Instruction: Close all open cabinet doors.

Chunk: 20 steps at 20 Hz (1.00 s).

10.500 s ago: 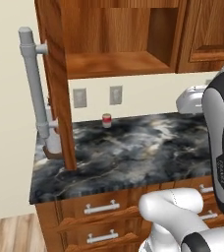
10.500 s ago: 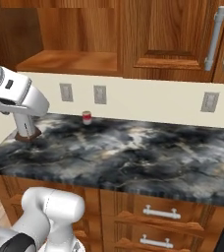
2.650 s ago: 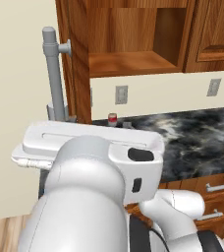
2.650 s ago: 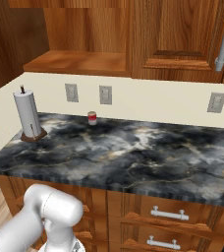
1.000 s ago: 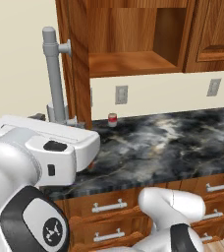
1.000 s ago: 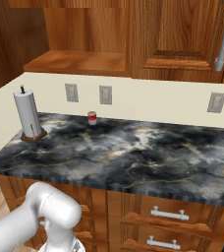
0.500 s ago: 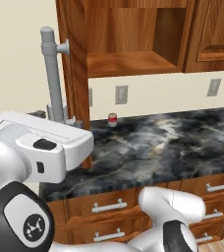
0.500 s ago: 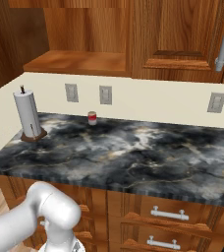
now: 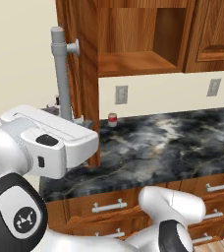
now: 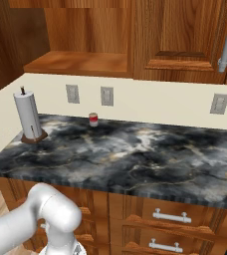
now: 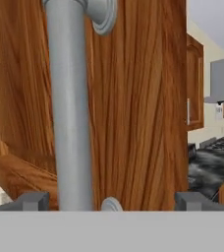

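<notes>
Up on the left end of the wall cabinets, I've got the one open reddish-brown wooden cabinet door (image 9: pixel 84 74) swung out toward me, edge-on in the left base view, with its long vertical silver-grey bar handle (image 9: pixel 61 74) on the outer face. Behind it is the bare open wooden shelf (image 9: pixel 133 61). Right-hand neighbour door (image 9: pixel 214 34) looks shut already.

In the hand view my gripper (image 11: pixel 111 201) sits right up against the door face, fingertips (image 11: pixel 33 201) spread wide, one either side of the handle's lower mount; nothing pinched. The bar handle runs up just left of centre, between the tips.

Risks as I judge them:
- Pushing on the handle rather than the panel: tip could slide off the round bar and skate past the door edge.
- Pushing from this close with the arm folded across the left base view, the big white elbow could hit the dark marbled stone countertop (image 9: pixel 173 142) or the door edge.
- Swinging the door too fast could make it bounce back open.
- White paper towel roll on its wooden stand (image 10: pixel 28 119) sits near the door's sweep; small red-and-white can (image 10: pixel 93 119) is well apart, no worry.
</notes>
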### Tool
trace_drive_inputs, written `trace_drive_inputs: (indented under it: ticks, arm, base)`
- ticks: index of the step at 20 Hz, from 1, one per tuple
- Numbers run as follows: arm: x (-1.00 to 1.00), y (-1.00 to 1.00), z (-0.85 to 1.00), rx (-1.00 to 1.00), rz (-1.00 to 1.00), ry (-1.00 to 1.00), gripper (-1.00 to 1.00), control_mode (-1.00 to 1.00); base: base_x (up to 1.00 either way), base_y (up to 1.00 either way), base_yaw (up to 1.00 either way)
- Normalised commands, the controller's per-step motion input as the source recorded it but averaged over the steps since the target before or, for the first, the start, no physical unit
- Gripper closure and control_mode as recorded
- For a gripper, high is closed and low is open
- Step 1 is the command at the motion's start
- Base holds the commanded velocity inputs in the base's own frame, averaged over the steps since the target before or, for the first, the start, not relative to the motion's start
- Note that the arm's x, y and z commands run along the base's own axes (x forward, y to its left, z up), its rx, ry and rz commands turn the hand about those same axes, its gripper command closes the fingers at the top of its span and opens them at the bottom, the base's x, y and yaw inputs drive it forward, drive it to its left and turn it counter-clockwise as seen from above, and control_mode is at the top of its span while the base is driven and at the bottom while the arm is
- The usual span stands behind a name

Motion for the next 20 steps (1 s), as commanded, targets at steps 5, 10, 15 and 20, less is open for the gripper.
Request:
trace_drive_inputs:
  ticks: [5, 10, 15, 20]
  arm:
    - [0.17, -0.54, -0.12, 0.0, -0.06, 0.0, -1.0, -1.0]
    - [0.2, -0.63, 0.0, 0.0, 0.0, -0.01, -1.0, -1.0]
    - [0.2, -0.69, 0.0, 0.0, 0.0, -0.04, -1.0, -1.0]
    - [0.3, -0.84, -0.05, 0.0, 0.0, -0.01, -1.0, -1.0]
  base:
    - [0.0, 0.0, 0.0]
    - [0.0, 0.0, 0.0]
    - [0.0, 0.0, 0.0]
    - [0.0, 0.0, 0.0]
